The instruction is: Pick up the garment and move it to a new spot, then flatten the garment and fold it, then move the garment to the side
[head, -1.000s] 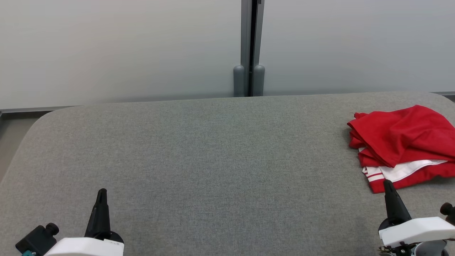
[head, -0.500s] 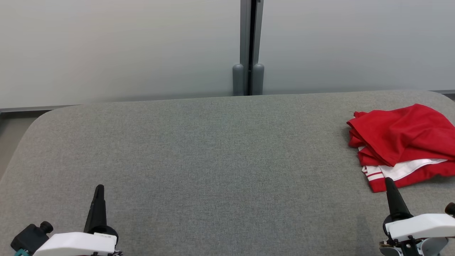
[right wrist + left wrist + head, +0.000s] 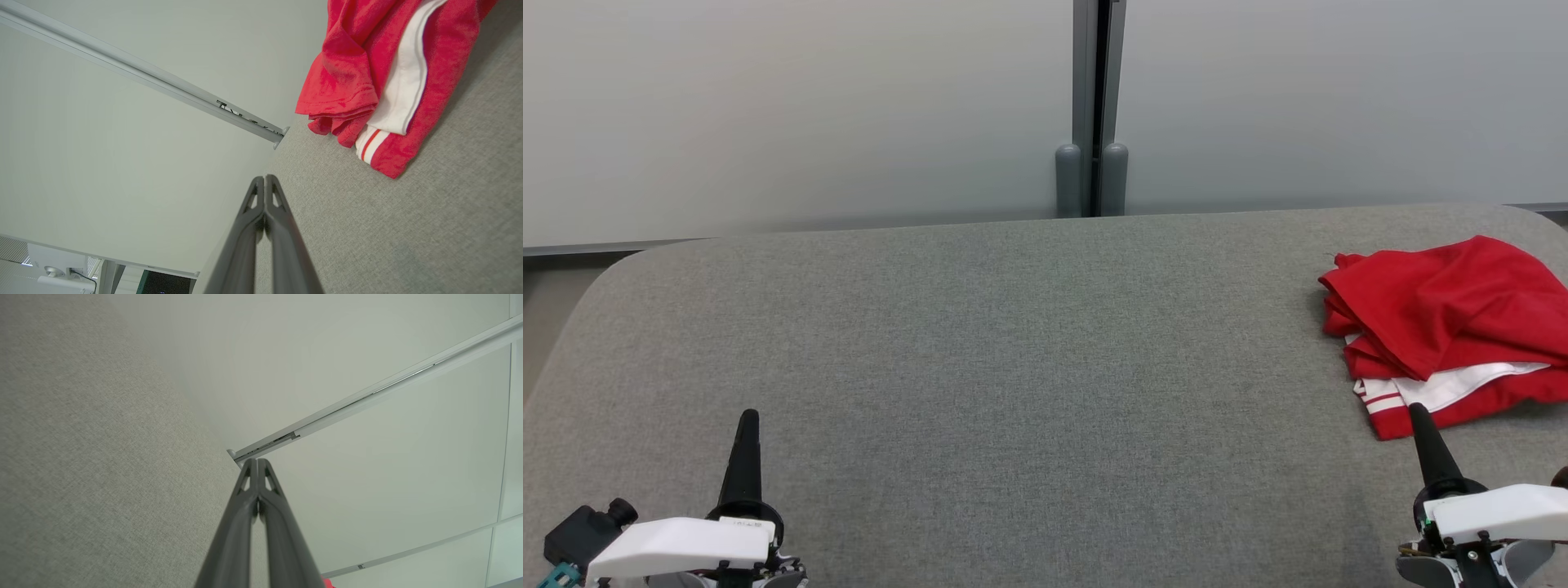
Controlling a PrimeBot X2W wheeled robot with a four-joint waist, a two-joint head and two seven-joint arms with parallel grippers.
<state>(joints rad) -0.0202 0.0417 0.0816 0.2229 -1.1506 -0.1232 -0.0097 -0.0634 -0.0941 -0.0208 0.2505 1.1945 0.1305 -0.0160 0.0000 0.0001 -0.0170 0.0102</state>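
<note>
The garment (image 3: 1445, 327) is a red piece with white stripes, loosely folded at the right edge of the grey fabric table (image 3: 1013, 343); it also lies at the upper right of the right wrist view (image 3: 367, 61). My right gripper (image 3: 1414, 412) is shut and empty, its tip just in front of the garment's near hem, apart from it. Both its fingers press together in the right wrist view (image 3: 264, 179). My left gripper (image 3: 748, 418) is shut and empty at the near left, far from the garment, its fingers closed together in the left wrist view (image 3: 257, 462).
Pale wall panels with a grey vertical post (image 3: 1092, 106) stand right behind the table's far edge. The table has rounded corners, and a strip of floor (image 3: 543, 294) lies off its left side. The broad middle of the grey surface is bare fabric.
Both grippers have barely moved and stayed shut. The garment has not moved; the whole picture shifted up slightly.
</note>
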